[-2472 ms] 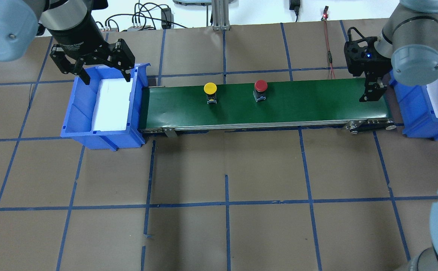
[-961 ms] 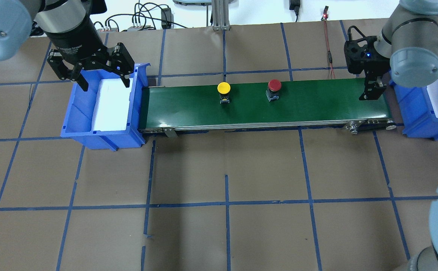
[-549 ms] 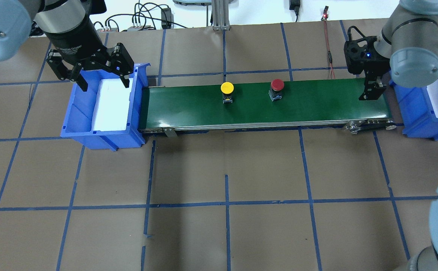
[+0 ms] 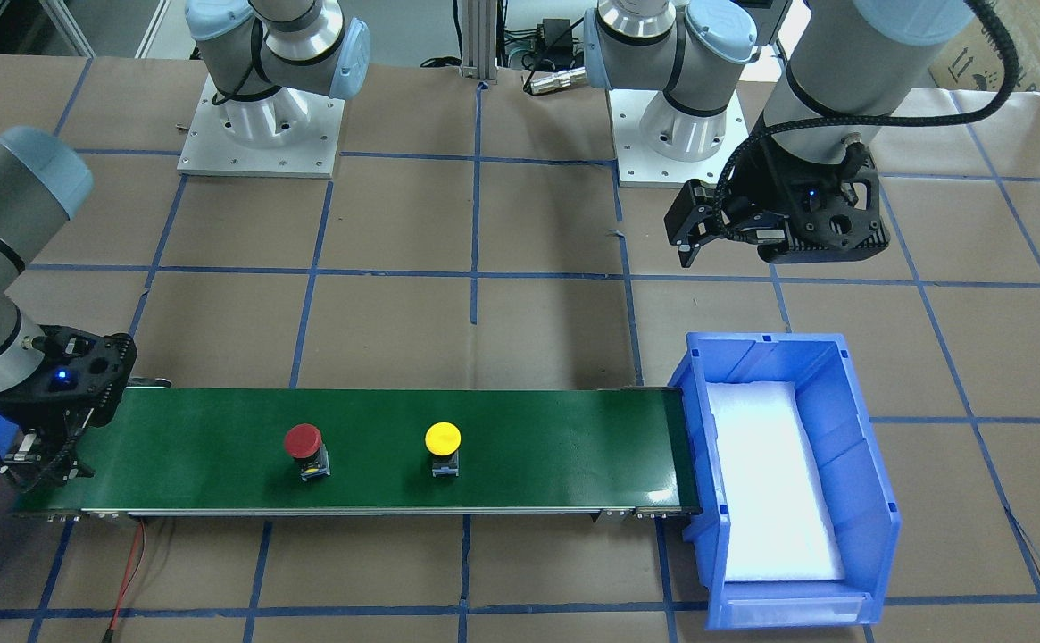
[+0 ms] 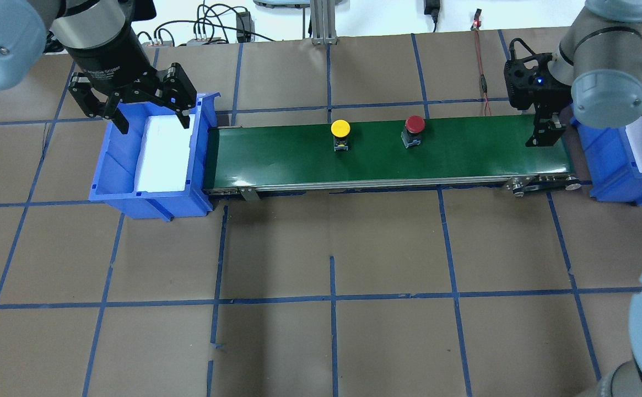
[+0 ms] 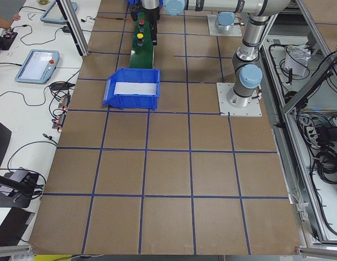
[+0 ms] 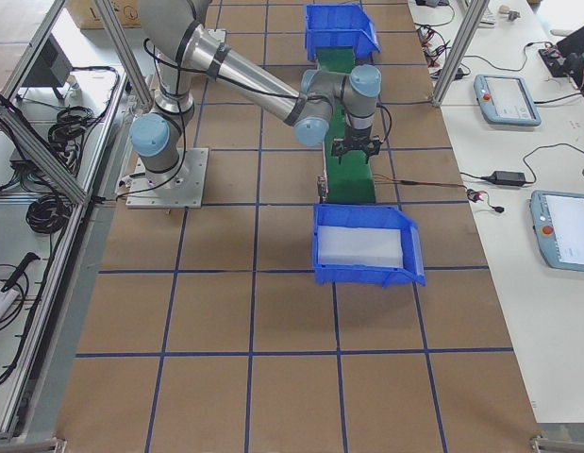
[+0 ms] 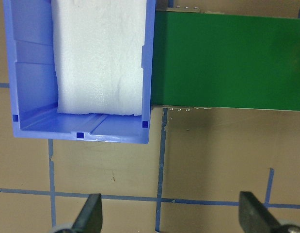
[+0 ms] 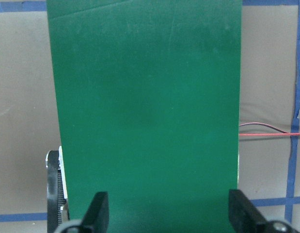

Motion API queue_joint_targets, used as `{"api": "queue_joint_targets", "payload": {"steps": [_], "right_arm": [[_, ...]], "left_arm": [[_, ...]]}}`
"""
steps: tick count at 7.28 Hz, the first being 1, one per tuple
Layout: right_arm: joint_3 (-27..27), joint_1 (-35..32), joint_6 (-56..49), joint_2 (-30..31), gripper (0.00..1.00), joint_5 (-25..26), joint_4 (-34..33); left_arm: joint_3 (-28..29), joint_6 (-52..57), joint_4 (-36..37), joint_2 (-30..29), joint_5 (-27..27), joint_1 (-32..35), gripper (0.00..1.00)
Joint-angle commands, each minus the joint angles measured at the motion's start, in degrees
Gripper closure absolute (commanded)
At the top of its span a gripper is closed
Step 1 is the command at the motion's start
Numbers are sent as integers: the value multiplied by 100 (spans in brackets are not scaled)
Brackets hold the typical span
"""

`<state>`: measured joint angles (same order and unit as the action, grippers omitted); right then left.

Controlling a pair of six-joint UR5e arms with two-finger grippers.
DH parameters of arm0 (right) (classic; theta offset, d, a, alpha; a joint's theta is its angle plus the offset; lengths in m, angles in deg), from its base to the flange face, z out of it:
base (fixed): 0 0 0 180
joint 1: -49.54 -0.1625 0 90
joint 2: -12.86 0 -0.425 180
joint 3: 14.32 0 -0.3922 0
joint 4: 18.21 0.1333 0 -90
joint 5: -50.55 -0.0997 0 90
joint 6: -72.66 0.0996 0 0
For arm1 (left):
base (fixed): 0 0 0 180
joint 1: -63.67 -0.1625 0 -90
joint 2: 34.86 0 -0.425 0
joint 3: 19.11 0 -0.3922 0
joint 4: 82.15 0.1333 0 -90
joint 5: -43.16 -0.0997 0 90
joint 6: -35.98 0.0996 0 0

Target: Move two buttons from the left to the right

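A brown paper-covered table (image 5: pixel 387 242) with a grid of blue tape (image 5: pixel 332 298) spreads below the left gripper (image 5: pixel 156 117). Beyond that gripper, black cables (image 5: pixel 216 25) trail over a white bench (image 6: pixel 32 117) holding a grey tablet (image 6: pixel 37 58). Aluminium posts (image 6: pixel 71 24) edge it.

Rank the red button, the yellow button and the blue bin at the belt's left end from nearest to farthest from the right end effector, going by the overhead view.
Measured from the right end effector, over the right end of the belt:
1. Red button, on the belt, right of its middle.
2. Yellow button, mid-belt, left of the red one.
3. Blue bin, past the belt's left end.
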<state>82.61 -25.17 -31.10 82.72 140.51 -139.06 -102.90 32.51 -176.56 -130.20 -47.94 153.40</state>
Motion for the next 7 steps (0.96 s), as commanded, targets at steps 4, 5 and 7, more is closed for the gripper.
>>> {"api": "queue_joint_targets", "payload": {"steps": [4, 5, 7], "right_arm": [[2, 9, -22, 18, 1, 4, 0], [2, 9, -40, 18, 7, -14, 0], [2, 9, 4, 18, 1, 3, 0]], "left_arm": [[-6, 5, 1, 6, -13, 0, 0], [-6, 5, 1, 15, -13, 0, 0], [-6, 13, 1, -3, 22, 0, 0]]}}
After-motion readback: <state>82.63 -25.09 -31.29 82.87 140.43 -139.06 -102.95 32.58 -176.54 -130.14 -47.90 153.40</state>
